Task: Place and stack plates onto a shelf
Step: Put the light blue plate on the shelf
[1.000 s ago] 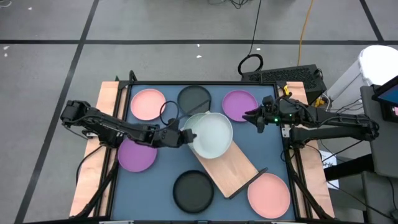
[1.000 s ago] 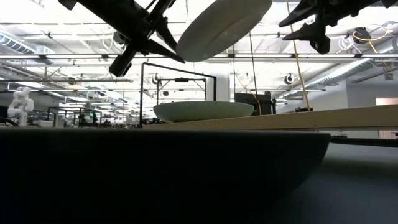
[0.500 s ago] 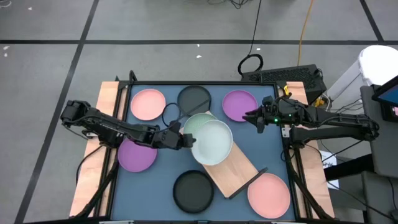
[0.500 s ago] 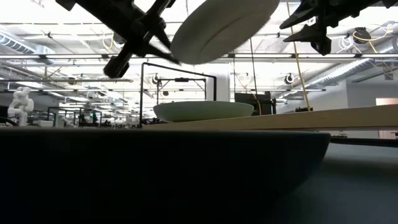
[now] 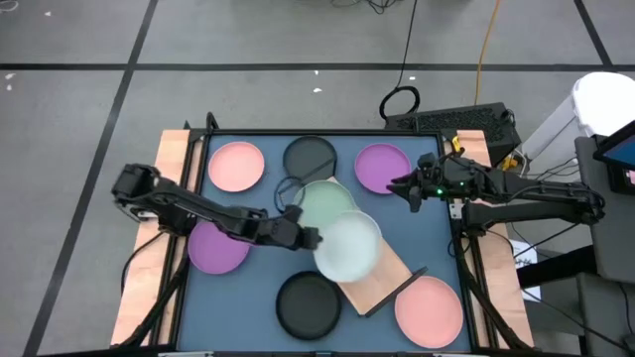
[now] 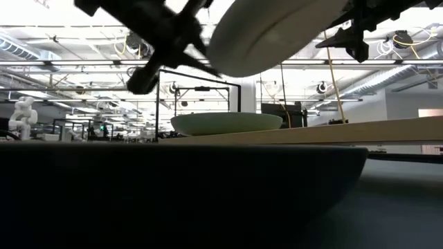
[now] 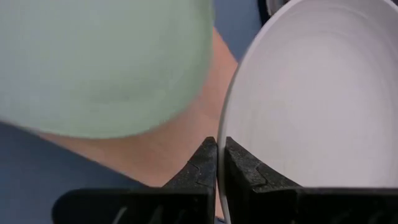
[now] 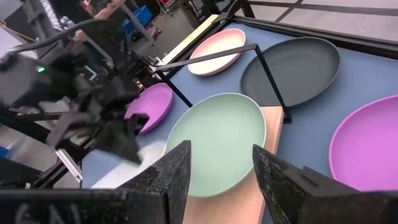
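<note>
A: The table (image 5: 437, 248) has a blue-grey top with pale wooden strips down both sides; the shelf (image 5: 382, 270), a light board with a thin black wire frame, lies aslant near the middle, and the floor around it is grey, crossed by dark lines.

B: And the plates?

A: A pale green plate (image 5: 324, 201) sits on the far end of the shelf; a pink plate (image 5: 235, 166), a black plate (image 5: 310, 156) and a purple plate (image 5: 382, 167) line the far edge; another purple plate (image 5: 213, 248) lies on the left; a second black plate (image 5: 308, 303) and a second pink plate (image 5: 430, 309) sit on the near side.

B: The arms?

A: The left gripper (image 5: 310, 236) is clamped on the rim of a pale blue plate (image 5: 347, 247), held tilted above the shelf, just beside the green one; the right gripper (image 5: 397, 185) hangs by the far purple plate with its fingers parted, holding nothing.

B: The room?

A: In the low view, ceiling beams and light strips (image 6: 83, 69) run back over a large hall; a small white figure (image 6: 21, 114) stands far off on the left.
</note>
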Robot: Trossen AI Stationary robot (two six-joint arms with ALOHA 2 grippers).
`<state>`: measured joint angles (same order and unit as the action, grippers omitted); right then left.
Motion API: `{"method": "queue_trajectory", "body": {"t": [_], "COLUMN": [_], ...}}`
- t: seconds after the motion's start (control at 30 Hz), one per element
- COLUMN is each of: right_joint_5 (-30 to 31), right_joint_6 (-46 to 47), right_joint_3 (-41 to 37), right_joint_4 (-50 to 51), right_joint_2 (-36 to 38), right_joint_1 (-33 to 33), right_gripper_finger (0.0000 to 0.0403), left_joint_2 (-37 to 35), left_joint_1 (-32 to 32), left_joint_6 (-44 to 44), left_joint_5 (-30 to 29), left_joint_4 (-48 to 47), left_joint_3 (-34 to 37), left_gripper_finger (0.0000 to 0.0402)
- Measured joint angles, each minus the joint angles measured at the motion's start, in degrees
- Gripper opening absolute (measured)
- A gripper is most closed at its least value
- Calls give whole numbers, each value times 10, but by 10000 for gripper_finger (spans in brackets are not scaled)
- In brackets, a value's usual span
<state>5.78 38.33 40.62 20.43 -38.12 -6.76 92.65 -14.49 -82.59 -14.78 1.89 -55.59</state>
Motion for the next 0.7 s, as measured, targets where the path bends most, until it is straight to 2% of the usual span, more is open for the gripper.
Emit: {"method": "queue_trajectory", "body": {"t": [0.1,0.23,0.3,0.37,0.53,0.7], "right_joint_5": [0,0,0,0,0,2], "right_joint_6": [0,0,0,0,2,9], "right_joint_3": [0,0,0,0,0,0], "right_joint_4": [2,9,12,14,12,12], "right_joint_2": [-2,-4,-5,-5,-5,-6], "right_joint_1": [0,0,0,0,0,0], "right_gripper_finger": [155,155,155,155,155,155], "left_joint_2": [50,108,119,124,134,130], "left_joint_1": [-7,-10,-10,-9,-9,-12], "left_joint_6": [16,9,3,-7,-24,11], "left_joint_5": [1,-1,-5,-19,-34,-30], "left_joint_4": [-9,-97,-151,-166,-164,-122], "left_joint_3": [-59,-135,-160,-180,-188,-189], "left_gripper_finger": [10,10,10,10,10,10]}}
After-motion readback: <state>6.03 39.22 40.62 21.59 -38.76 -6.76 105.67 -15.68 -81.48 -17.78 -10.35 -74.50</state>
